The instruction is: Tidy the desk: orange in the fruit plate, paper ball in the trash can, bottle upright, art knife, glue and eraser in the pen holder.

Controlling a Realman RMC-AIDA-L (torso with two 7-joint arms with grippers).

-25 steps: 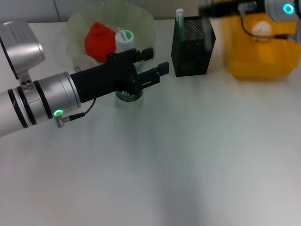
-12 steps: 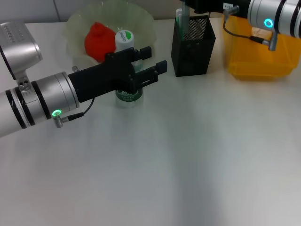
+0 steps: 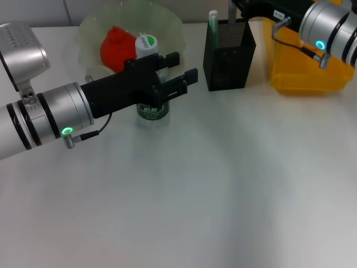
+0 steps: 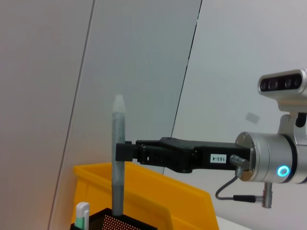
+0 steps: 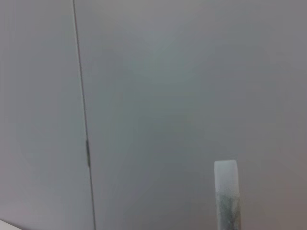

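Observation:
The bottle (image 3: 149, 109) stands upright in front of the fruit plate (image 3: 170, 25), and my left gripper (image 3: 179, 67) is open near it. The orange (image 3: 114, 47) lies in the plate. Above the black mesh pen holder (image 3: 228, 61), my right gripper (image 3: 234, 8) is shut on a slim grey stick, the art knife (image 4: 117, 129) by its look. The knife's lower end dips into the holder (image 4: 120, 223). A green-and-white stick (image 3: 213, 22) stands in the holder's corner; I cannot tell whether it is the glue. The paper ball and the eraser are out of view.
The yellow trash can (image 3: 304, 70) stands right of the pen holder, under my right arm. The white desk stretches from the bottle to the near edge. A grey wall rises behind the desk.
My right gripper has swung left from over the pen holder's right edge to above its middle, carrying the grey stick. The left gripper and bottle stayed in place.

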